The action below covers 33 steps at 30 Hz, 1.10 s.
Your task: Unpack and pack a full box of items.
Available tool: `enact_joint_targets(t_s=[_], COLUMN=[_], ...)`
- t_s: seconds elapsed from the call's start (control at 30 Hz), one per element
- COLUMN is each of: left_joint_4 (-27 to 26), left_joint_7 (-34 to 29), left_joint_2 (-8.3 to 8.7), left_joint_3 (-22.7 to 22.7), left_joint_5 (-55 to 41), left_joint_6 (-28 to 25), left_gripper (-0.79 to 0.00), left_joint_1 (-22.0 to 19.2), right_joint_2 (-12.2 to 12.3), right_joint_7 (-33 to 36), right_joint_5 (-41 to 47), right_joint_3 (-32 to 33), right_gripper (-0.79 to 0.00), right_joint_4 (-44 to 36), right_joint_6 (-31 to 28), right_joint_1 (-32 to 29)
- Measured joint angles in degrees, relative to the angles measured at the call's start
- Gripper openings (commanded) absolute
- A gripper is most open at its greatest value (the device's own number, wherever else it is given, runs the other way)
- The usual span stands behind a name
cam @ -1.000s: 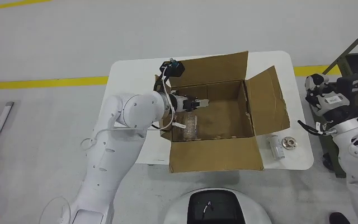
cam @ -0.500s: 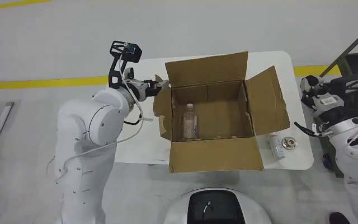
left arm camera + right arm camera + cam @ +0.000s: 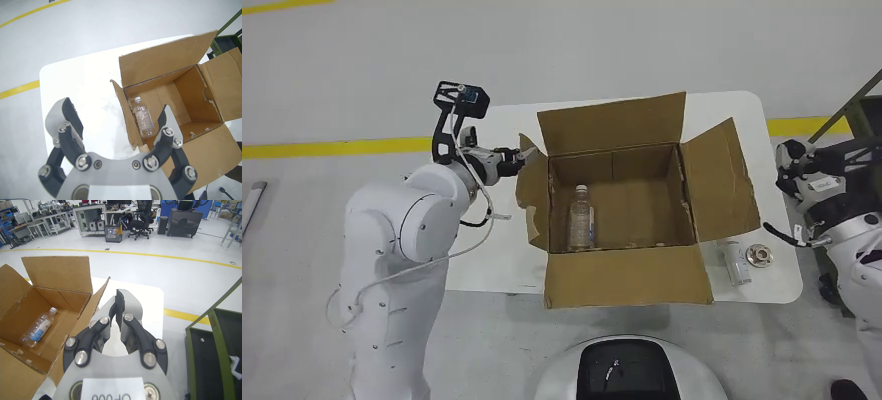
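An open cardboard box (image 3: 642,278) stands in the middle of the white table (image 3: 492,250), all its flaps spread out. A clear plastic bottle (image 3: 582,217) with a white cap lies on the box floor by the left wall, also seen as the bottle (image 3: 142,121) and the bottle (image 3: 38,330). My left gripper (image 3: 527,157) hangs open and empty above the table, just outside the box's left flap; the left gripper (image 3: 117,106) has its fingers wide apart. My right gripper (image 3: 118,296) is shut with nothing in it, raised beyond the box's right flap (image 3: 94,306) near the table's far right corner.
On the table right of the box lie a small clear container (image 3: 736,262) and a round metal part (image 3: 759,255). A green metal frame (image 3: 213,336) stands just past the table's right edge. Bare table surface (image 3: 85,79) lies left of the box.
My left arm came up out of the box and swung left over the table, leaving the bottle lying inside. The right arm barely shifted.
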Motion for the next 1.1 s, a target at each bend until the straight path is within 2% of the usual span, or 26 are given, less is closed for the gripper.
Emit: enact_joint_targets(t_s=[0.13,0.27,0.47,0.53,0.87,0.97,1.1], left_joint_4=[-1.24,-2.43,-4.27,-4.6,-4.48,-4.48,-4.49], left_joint_7=[5.06,7.3,8.29,8.29,7.7,7.7,7.7], left_joint_2=[0.69,1.16,1.46,1.51,1.55,1.55,1.55], left_joint_3=[-0.46,-1.64,-3.63,-4.01,-4.06,-4.06,-4.06], left_joint_5=[6.95,10.46,12.33,12.66,13.46,13.46,13.46], left_joint_6=[-5.75,-7.77,-6.4,-6.23,-6.14,-6.14,-6.14], left_gripper=[0.0,0.0,0.0,0.0,0.0,0.0,0.0], left_joint_1=[1.95,4.59,7.87,8.22,8.25,8.25,8.25], right_joint_2=[0.37,1.1,2.26,2.55,2.63,2.94,2.94], right_joint_7=[1.63,8.58,21.36,22.13,21.23,19.62,25.52], right_joint_5=[-7.39,-15.28,-19.88,-21.2,-21.26,-22.55,-16.4], right_joint_3=[0.82,2.66,6.05,7.53,7.5,5.88,5.87], right_gripper=[-0.785,-0.785,-0.785,-0.785,-0.785,-0.785,-0.785], right_joint_4=[0.2,-0.27,-1.78,-2.33,-2.82,-4.11,-2.38], right_joint_6=[-0.5,-3.59,-14.05,-17.38,-18.03,-23.5,-23.59], right_joint_1=[-0.84,-1.86,-3.48,-4.91,-5.65,-6.42,-5.63])
